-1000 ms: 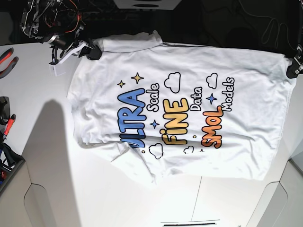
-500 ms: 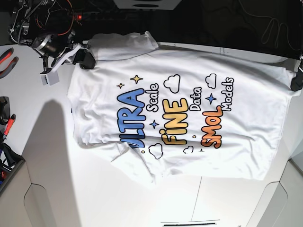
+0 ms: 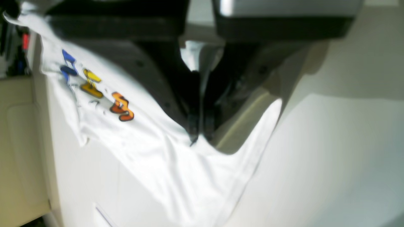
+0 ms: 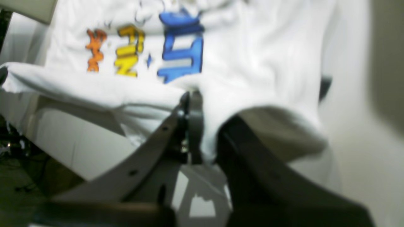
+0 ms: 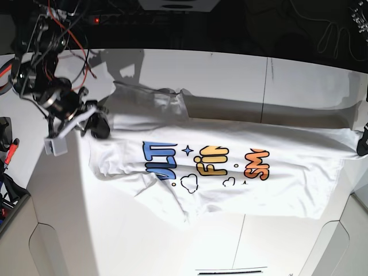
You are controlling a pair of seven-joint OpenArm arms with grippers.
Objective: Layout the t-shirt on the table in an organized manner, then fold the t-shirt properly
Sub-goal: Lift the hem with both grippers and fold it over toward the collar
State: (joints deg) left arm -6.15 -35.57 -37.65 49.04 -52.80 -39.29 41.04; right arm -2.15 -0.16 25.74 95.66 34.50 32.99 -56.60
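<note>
The white t-shirt (image 5: 230, 190) lies across the table (image 5: 230, 69), print up. Its far edge is raised and stretched between both grippers, casting a shadow on the table behind it. The raised cloth hides the upper halves of the blue, yellow and orange letters. My right gripper (image 5: 100, 127) is shut on the shirt's edge at the left, and the right wrist view shows cloth pinched at its fingertips (image 4: 191, 97). My left gripper (image 5: 362, 144) is at the frame's right edge. In the left wrist view it (image 3: 199, 135) is shut on the hem of the t-shirt (image 3: 164, 164).
One sleeve (image 5: 152, 98) lies bunched on the table behind the corner in my right gripper. A dark seam line (image 5: 265, 86) crosses the tabletop. Red-handled tools (image 5: 8, 149) and cables sit off the table's left side. Rounded cut-outs mark the table's near corners.
Both grippers have moved toward the near side, carrying the shirt's far edge up and over the print. The upper part of the lettering is now covered, and bare table shows behind.
</note>
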